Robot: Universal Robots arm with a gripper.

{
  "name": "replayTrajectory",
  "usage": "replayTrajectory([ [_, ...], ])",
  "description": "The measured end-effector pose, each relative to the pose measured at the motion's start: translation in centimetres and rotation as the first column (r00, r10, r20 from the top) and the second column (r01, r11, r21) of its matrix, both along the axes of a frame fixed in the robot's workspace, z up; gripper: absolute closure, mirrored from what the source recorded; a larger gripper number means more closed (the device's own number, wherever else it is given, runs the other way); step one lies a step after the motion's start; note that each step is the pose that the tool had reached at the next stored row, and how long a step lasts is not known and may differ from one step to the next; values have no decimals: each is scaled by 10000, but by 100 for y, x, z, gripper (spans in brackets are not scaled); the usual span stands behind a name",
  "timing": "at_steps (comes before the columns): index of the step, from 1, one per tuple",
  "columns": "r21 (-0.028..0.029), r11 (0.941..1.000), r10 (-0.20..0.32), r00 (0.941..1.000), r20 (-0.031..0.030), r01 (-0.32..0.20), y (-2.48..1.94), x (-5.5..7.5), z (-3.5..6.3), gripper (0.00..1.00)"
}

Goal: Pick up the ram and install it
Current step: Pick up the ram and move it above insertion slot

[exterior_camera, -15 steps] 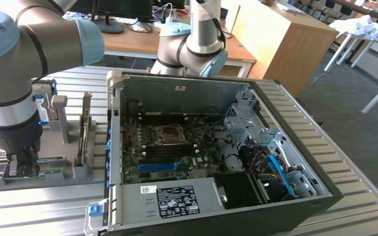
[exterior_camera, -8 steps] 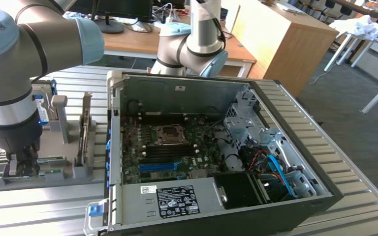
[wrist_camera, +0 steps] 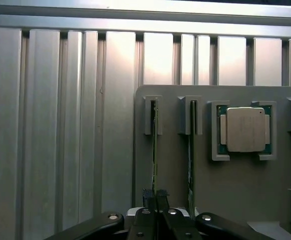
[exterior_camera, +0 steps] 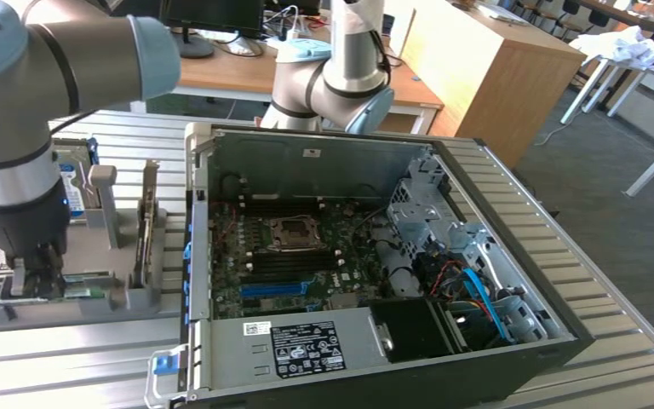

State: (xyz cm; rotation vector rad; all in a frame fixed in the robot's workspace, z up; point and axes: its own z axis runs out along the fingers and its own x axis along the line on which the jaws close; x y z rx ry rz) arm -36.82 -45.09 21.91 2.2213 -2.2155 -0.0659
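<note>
The ram [wrist_camera: 154,150] stands on edge in a slot of the grey holder [wrist_camera: 175,170], showing as a thin green strip. My gripper [wrist_camera: 154,196] is shut on its near end, both black fingers pressed against the board. A second green stick [wrist_camera: 190,150] stands in the neighbouring slot, untouched. In the exterior view my gripper [exterior_camera: 23,285] reaches straight down onto the holder [exterior_camera: 123,298] at the exterior view's left, and the ram [exterior_camera: 83,294] shows as a green strip beside the fingers.
A square silver processor chip [wrist_camera: 245,129] sits in the holder beside the sticks. The open computer case [exterior_camera: 509,221] lies to the exterior view's right of the holder, motherboard [exterior_camera: 293,256] exposed. A hard drive [exterior_camera: 71,183] stands behind my arm. Everything rests on a ribbed metal table [exterior_camera: 65,358].
</note>
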Motion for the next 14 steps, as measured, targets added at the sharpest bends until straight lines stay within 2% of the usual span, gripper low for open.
replayTrajectory([
  [7, -1, 10000, 0, 10000, -1, 0, 0, 0, 251, 88],
  [14, -3, 10000, -4, 10000, -1, 4, 0, 0, 552, 88],
])
